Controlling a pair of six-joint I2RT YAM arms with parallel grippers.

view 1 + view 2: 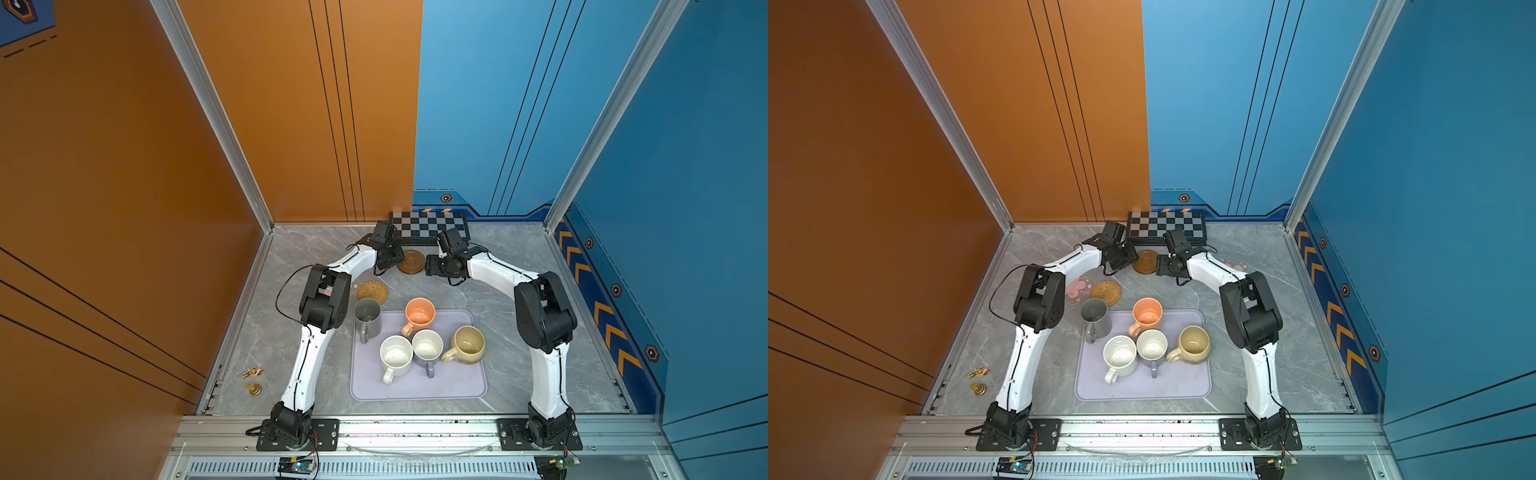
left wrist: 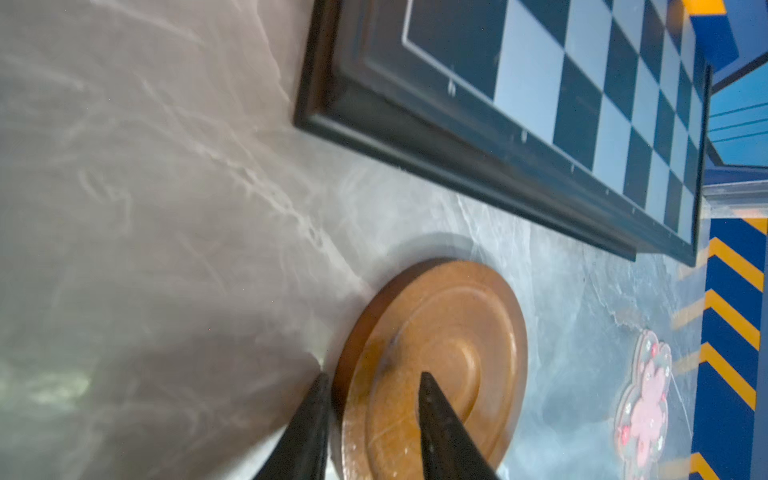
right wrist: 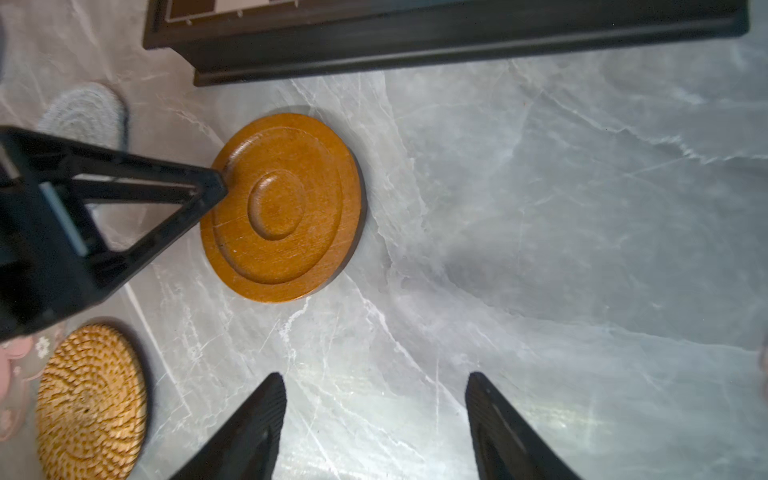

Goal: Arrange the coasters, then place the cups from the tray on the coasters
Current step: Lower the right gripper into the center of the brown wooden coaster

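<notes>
L gripper [image 2: 374, 376] sits astride the left-side rim of the wooden coaster [image 2: 449, 353]: one finger on the top face, the other on the table [image 1: 507, 374] just outside the edge. Jaws are partway in; can't tell if they bite the rim or only rest there. R gripper [image 3: 376, 395] is spread wide and empty, over bare table just beside the same disc.

Loc: the disc is far-centre, just in front of the checkerboard [image 1: 428, 227], between the two grippers in both top views. Rattan coaster [image 1: 372, 291] and a flower coaster [image 1: 1075, 289] lie nearer, on the left. Grey-blue spiral coaster [image 3: 83, 114] is partly hidden by the L gripper. 2nd flower coaster [image 1: 1233, 264] is beside the R forearm [image 1: 1208, 266]. Mugs [image 1: 427, 345] are all at the lavender tray [image 1: 415, 390], none on a coaster.

Risks, IMO:
- Thin rim flat on the table, so the outer finger has nothing to get under; the tip skids and the disc pops out or flips.
- A push rather than a pick shoves it into the checkerboard frame or the R fingers.
- Both arms on one disc, so a finger clash.
- Grey mug [image 1: 368, 318] at the tray's far-left corner is near the L elbow [image 1: 324, 303]; a retract could clip it.

Orientation: round, no long axis. Ringed face w/ centre dimple is up. Looks flat; slight tilt not ruled out.
</notes>
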